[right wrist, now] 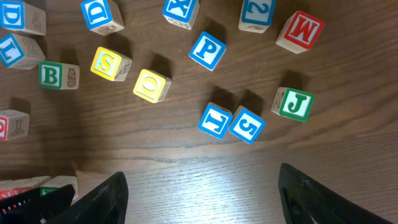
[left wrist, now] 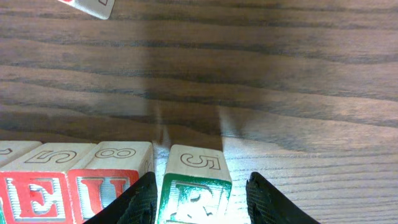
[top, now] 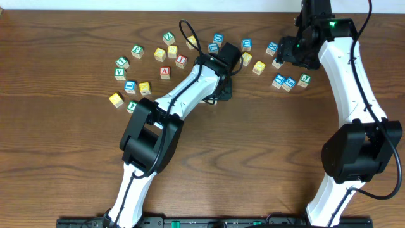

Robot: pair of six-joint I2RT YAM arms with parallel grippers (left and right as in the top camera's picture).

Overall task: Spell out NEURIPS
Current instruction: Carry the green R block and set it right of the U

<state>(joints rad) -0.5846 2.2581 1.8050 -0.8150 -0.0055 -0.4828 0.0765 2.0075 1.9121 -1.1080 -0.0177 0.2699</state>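
Left gripper [left wrist: 202,180] released, jaws straddling green R cube [left wrist: 194,186], red U cube [left wrist: 109,183] and red E cube [left wrist: 34,190] in 1 row beside it, row hidden overhead by the arm, right gripper [right wrist: 202,177] spread wide and empty, blue P cube [right wrist: 208,50] well beyond it

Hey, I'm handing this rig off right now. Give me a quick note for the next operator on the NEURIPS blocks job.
Left gripper: open, fingers straddling the green R cube, not gripping it.
Right gripper: open, empty, above the loose cubes.
Done: red E, red U and the R stand in a row, with R a little apart from U. The cube left of E is cut off and its letter is unreadable.
To do: I, P, S. The blue P, a blue cube that looks like I, the blue S and the yellow S lie loose below the right gripper.
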